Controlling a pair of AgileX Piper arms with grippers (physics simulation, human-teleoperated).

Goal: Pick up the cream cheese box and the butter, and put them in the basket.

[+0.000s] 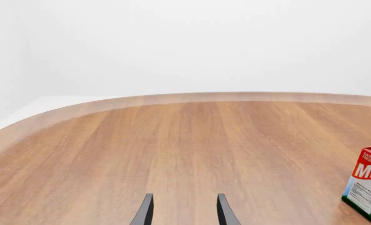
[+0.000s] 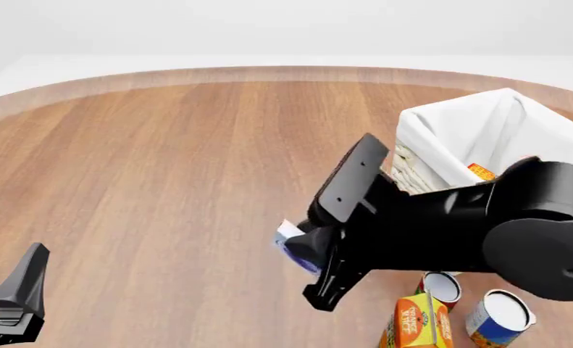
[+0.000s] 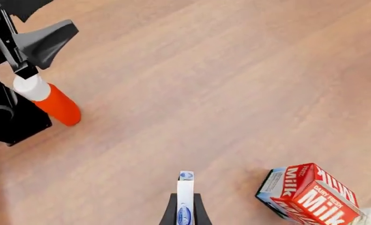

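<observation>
Left wrist view: the left gripper (image 1: 184, 211) stands open over bare table (image 1: 172, 140), holding nothing; a milk carton (image 1: 368, 187) stands well off to one side of it.

Front view: the left gripper (image 2: 16, 301) sits low, well apart from the basket (image 2: 479, 138). The right arm (image 2: 460, 225) reaches across in front of the basket, and at its tip a small white and blue box (image 2: 294, 243), the cream cheese, shows beside the black fingers. Inside the basket's cloth lining an orange-red corner (image 2: 480, 172) shows, probably the butter, already in. An orange carton (image 2: 419, 322) and two cans (image 2: 499, 315) stand nearer than the basket.

Right wrist view: the right gripper (image 3: 185, 206) is closed on the box (image 3: 185, 197), pinching its thin faces, edge-on between the fingers. The milk carton (image 3: 310, 192) stands just beside it; an orange bottle (image 3: 50, 101) lies well apart.

The box looks light and stiff, thin card that could dent or pivot if squeezed off centre; a hold across the narrow faces near the middle seems safest. It is away from the basket, not yet inside.
</observation>
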